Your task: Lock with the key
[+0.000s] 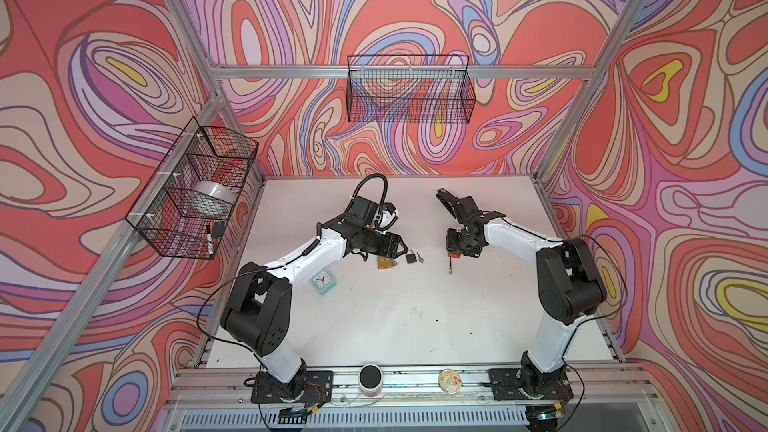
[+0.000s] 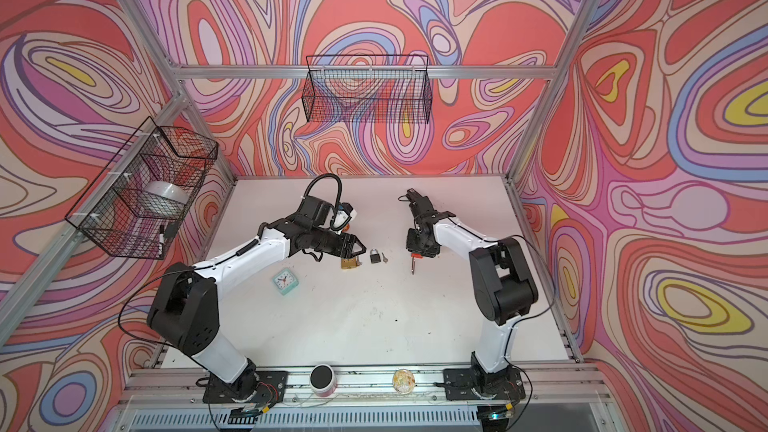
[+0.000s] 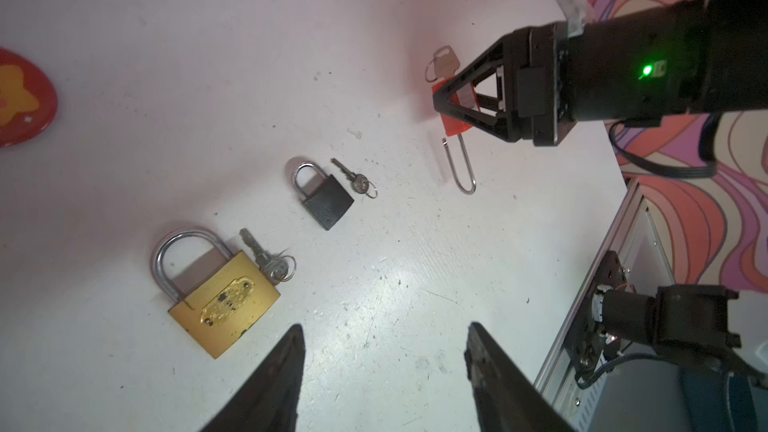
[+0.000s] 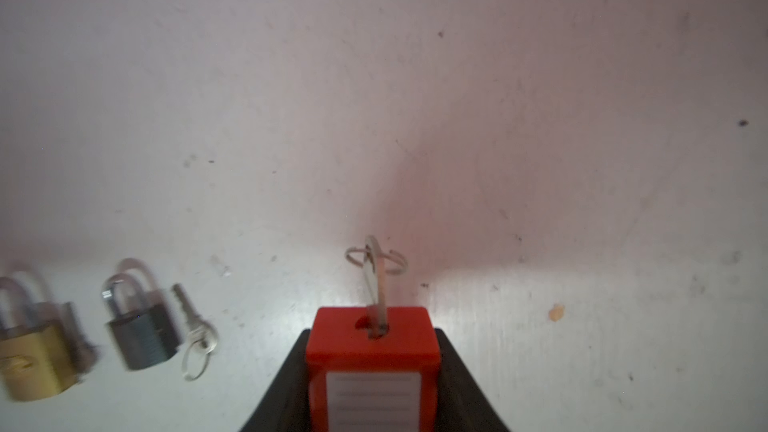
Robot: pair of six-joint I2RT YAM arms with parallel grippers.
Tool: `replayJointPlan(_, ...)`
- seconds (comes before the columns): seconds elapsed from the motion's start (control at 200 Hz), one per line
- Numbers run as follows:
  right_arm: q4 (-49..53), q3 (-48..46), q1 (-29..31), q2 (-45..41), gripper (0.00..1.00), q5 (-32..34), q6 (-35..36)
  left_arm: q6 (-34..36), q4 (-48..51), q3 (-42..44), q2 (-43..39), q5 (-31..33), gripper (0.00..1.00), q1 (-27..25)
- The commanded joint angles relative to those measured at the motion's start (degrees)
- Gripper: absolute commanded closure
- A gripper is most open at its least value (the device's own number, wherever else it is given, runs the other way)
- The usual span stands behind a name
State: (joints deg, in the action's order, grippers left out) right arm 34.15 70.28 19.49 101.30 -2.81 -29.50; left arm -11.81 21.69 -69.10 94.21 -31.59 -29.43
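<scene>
On the left wall hangs a wire basket [image 1: 143, 224]. Below it, on the white table [image 1: 415, 317], a teal alarm clock [image 1: 321, 281] stands beside the left arm's forearm.

The left gripper [image 3: 384, 328] hovers well above the table with its fingers spread apart and nothing between them. In both top views it reaches toward the middle, over the brass padlock [image 3: 224, 303].

That padlock lies flat with its shackle seated in the body. A notched key [image 3: 259, 251] on a ring lies against its side.

Next to the right lies a smaller black padlock [image 3: 326, 201], also flat and with its shackle seated. A small key [image 3: 353, 176] on a ring lies just beside it, not in the lock.

Further right, apart from these two, is the red padlock [image 4: 372, 351]. The right gripper [image 4: 372, 338] points down at the table and is clamped on its red body, one finger against each side. A flat key [image 4: 376, 284] with a ring sticks out of the keyhole in the end of the body. From the opposite end the long steel shackle [image 3: 461, 168] juts out toward the front of the table; one leg appears to end short of the body. Whether the lock rests on the table or is raised I cannot tell.
</scene>
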Motion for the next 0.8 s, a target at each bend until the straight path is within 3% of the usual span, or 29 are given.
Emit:
replayJointPlan(0.0, -7.7, -2.8, 0.2, -8.0, 0.78, -5.7, -9.0, 8.1, -0.9, -2.6, -1.4, -4.8, 0.36, -0.6)
replayJointPlan(0.15, -20.5, -10.8, 0.1, -18.0, 0.78, -7.9, -18.9, 5.6, -2.0, -7.6, 0.0, -14.3, 0.36, -0.6)
replayJointPlan(0.3, -29.7, -14.9, 0.2, -23.6, 0.78, -7.3, -29.1, -3.1, -13.7, -6.3, -1.1, -19.9, 0.36, -1.2)
replayJointPlan(0.466, -35.3, -15.9, 0.2, -24.4, 0.77, -8.2, -36.9, -1.8, -12.8, -7.4, -1.7, -18.0, 0.37, -2.9)
replayJointPlan(0.611, -36.9, -14.8, 1.1, -24.1, 0.78, -7.6, -38.9, 0.0, -8.3, -9.4, -0.5, -14.9, 0.39, -3.5)
replayJointPlan(0.796, -38.0, -14.4, 2.9, -24.8, 0.77, -5.9, -40.8, -1.9, -10.0, -9.9, -0.2, -9.0, 0.44, -3.5)
